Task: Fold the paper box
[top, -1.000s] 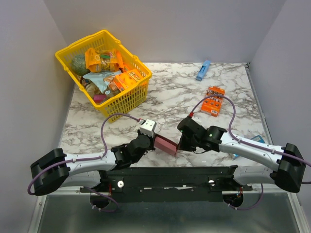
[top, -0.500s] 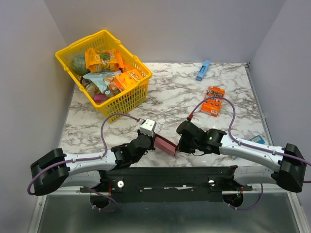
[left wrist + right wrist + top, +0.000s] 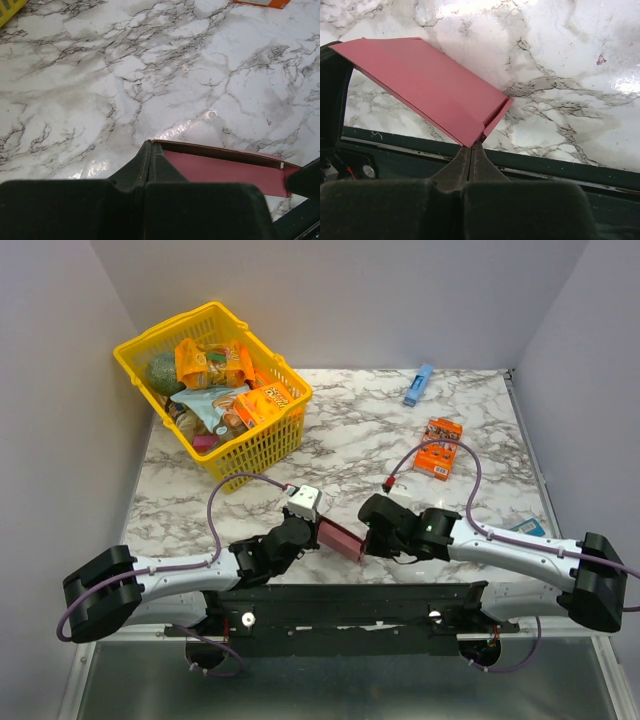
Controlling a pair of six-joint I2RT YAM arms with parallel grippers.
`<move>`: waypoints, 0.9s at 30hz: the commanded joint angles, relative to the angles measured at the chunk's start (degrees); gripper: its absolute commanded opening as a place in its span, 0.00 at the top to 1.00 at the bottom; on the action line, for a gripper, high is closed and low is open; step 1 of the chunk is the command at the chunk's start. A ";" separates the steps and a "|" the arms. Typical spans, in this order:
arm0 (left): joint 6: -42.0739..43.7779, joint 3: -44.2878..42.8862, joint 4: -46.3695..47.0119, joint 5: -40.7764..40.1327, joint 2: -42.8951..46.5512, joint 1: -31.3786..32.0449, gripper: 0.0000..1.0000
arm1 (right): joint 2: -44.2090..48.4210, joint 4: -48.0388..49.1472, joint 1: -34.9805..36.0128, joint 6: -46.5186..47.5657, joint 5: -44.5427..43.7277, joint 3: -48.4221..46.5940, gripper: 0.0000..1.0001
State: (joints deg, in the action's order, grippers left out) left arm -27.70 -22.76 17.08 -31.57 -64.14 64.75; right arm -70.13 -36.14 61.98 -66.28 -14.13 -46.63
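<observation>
Currently, left gripper (image 3: 151, 149) and right gripper (image 3: 471, 146) point inward, facing each other; each is pinched closed on one paper box (image 3: 342, 538) end.

Pink paper box (image 3: 427, 85), ylw basket (image 3: 262, 445).

No text, number or brand resolves in any view.

- Orange box (image 3: 439, 448), toward the right edge of the desk: dark and white print on its top face, too small to read.
- Yellow basket (image 3: 262, 440), far left corner: orange packets (image 3: 268, 400) carry coloured print, letters blurred.
- Slim blue box (image 3: 418, 385), far edge: markings cannot be made out.
- Paper box (image 3: 427, 82), near edge: plain pink faces in both wrist views.
</observation>
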 commanded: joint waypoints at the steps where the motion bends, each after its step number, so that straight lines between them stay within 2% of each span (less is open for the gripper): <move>1: -1.92 0.35 -6.09 4.33 -1.87 1.78 1.00 | -3.79 -8.75 0.69 1.93 -1.25 -0.20 0.99; 2: -1.83 0.35 -6.27 4.24 -1.78 1.78 1.00 | -3.96 -9.99 0.78 2.82 -1.77 -2.65 1.00; 5: -1.13 0.44 -6.18 4.24 -1.43 1.78 1.00 | -4.40 -14.47 0.78 6.16 -3.18 -6.36 0.91; 8: -0.34 0.09 -6.27 4.59 -1.60 1.78 1.00 | -3.70 -16.15 0.78 8.27 -4.24 -8.82 0.76; 9: -0.16 0.00 -6.27 4.76 -1.78 1.70 1.00 | -2.83 -16.42 0.78 8.53 -4.85 -9.18 0.63; 12: -0.16 -0.18 -6.18 5.29 -2.39 1.78 1.00 | -0.72 -15.72 0.87 10.73 -5.03 -9.00 0.48; 17: -0.42 -0.35 -6.44 5.38 -2.66 1.78 1.00 | 2.27 -14.31 0.87 12.06 -6.08 -7.60 0.43; 20: -0.42 -0.35 -6.62 5.29 -2.39 1.78 1.00 | 2.37 -14.92 0.87 11.26 -7.40 -8.21 0.44; 23: -0.25 -0.35 -6.80 5.55 -2.31 1.78 1.00 | 1.14 -14.92 0.87 11.17 -8.37 -9.35 0.51; 27: 0.02 -0.35 -6.89 6.00 -2.31 1.70 1.00 | -0.97 -15.19 0.87 12.40 -10.91 -11.19 0.52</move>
State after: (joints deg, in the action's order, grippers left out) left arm -27.64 -23.79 17.06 -29.26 -65.21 65.91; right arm -69.25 -49.91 62.33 -55.24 -20.23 -54.76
